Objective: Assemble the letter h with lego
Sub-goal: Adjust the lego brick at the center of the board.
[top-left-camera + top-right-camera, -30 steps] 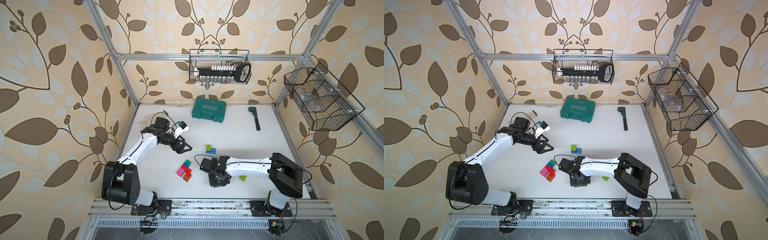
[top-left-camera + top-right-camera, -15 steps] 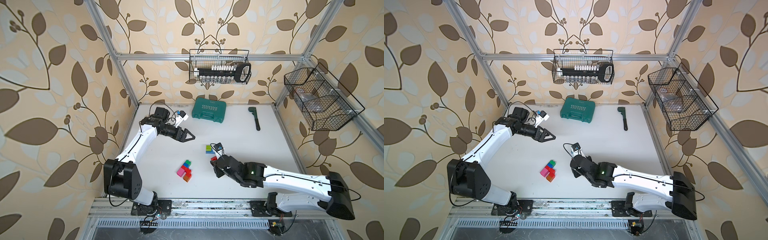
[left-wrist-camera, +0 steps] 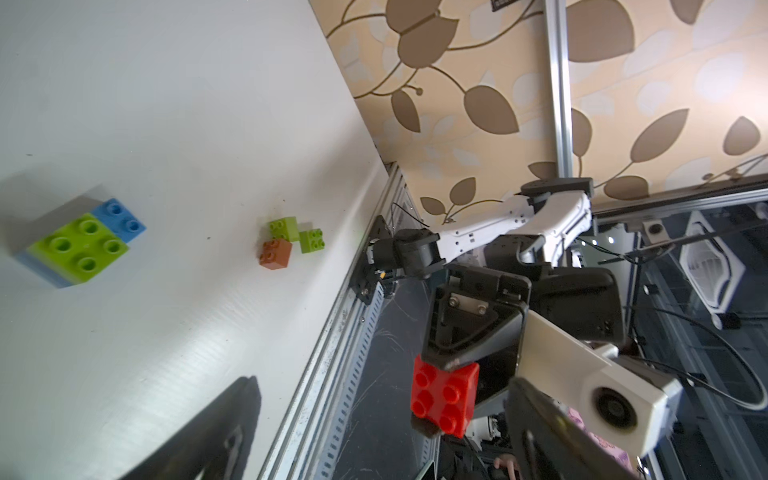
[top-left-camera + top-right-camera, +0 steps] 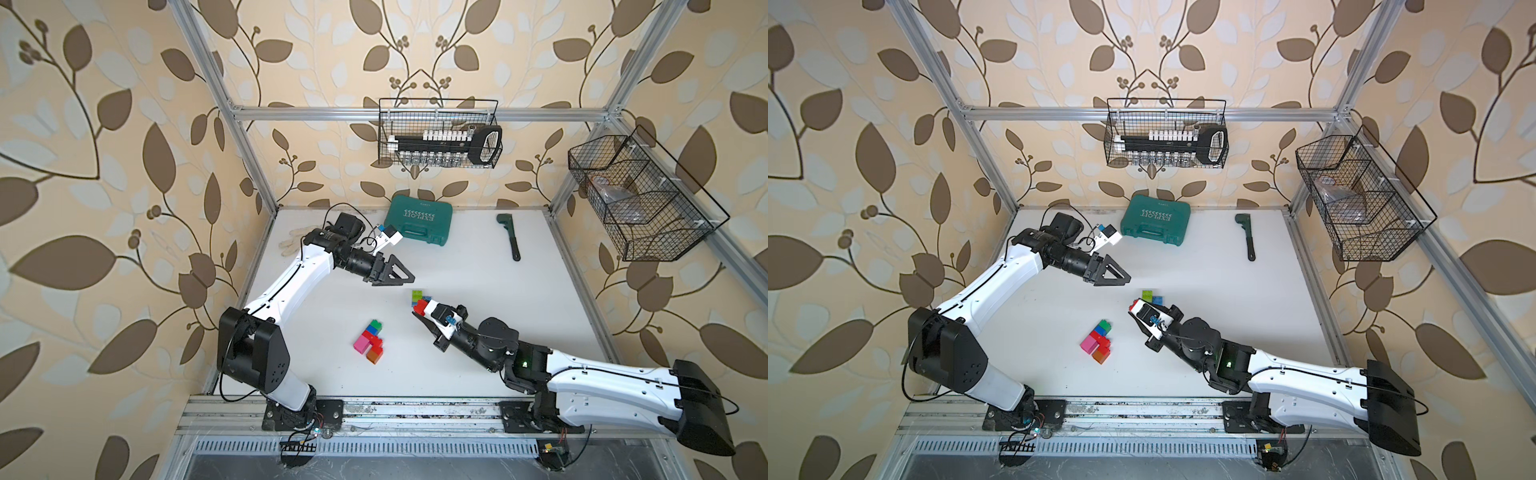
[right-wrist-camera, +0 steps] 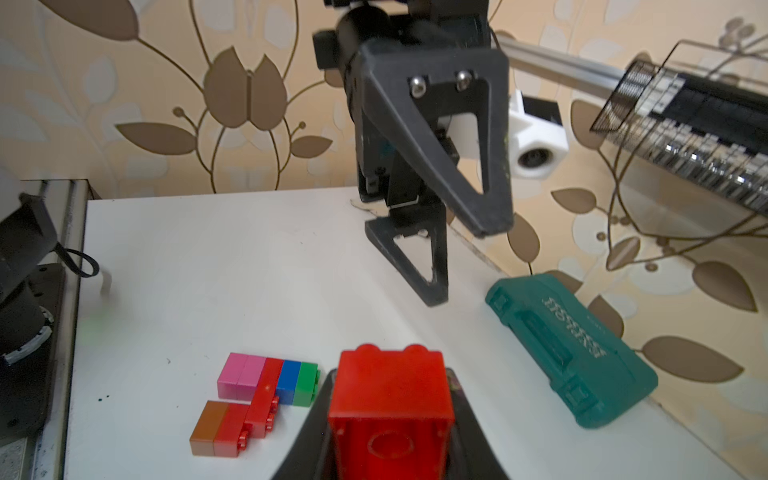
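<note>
Red brick (image 4: pixel 420 306) held aloft in right gripper (image 4: pixel 418 311); slip and misfit risks noted.
My right gripper was clamped on the red brick, raised above the table (image 4: pixel 478 291) near the lime-and-blue pair (image 4: pixel 417 296); my left gripper (image 5: pixel 465 266) stood empty, jaws apart, pointing toward it. I judged that any bump between the grippers could twist or drop the brick, and a skewed press could break up the build (image 4: pixel 371 341). The build lay flat mid-table, between my arms: pink, red, blue, green and orange bricks joined, the h unfinished.
</note>
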Motion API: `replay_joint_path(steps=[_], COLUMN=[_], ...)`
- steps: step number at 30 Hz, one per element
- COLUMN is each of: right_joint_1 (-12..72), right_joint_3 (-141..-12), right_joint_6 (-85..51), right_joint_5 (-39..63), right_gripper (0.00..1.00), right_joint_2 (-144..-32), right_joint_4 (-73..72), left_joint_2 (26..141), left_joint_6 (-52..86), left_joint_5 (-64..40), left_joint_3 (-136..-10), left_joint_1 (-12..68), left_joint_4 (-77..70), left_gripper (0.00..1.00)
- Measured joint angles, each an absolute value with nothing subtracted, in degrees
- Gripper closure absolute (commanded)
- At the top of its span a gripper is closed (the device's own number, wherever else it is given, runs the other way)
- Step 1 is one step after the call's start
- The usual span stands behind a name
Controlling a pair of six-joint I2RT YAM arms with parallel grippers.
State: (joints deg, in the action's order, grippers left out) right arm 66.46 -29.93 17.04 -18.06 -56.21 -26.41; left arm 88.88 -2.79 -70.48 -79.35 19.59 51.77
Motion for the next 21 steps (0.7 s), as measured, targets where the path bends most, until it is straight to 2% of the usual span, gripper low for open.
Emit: replay_joint_path(steps=[5, 13, 21], right_joint_1=[65.04, 60.82, 60.62], right_joint_3=[-29.56, -29.58, -30.24], right_joint_6=[20.53, 20.62, 20.64], right_joint_5=[-12.95, -7.62, -3.99], right_gripper=[0.90, 0.90, 0.91], right_joint_2=[-55.13, -54.28, -56.49], right_joint_4=[-30.87, -32.80, -32.80], left_joint_2=[88.55, 83.66, 82.24], left_joint_6=[-6.02, -10.13, -9.72], left_joint_5=[-75.09, -79.64, -81.12], left_joint_3=[-79.15, -76.55, -76.53], left_joint_1=[21.52, 24.10, 25.96], left_joint_4=[54.17, 55.77, 55.68], left_gripper=[0.15, 0.16, 0.24])
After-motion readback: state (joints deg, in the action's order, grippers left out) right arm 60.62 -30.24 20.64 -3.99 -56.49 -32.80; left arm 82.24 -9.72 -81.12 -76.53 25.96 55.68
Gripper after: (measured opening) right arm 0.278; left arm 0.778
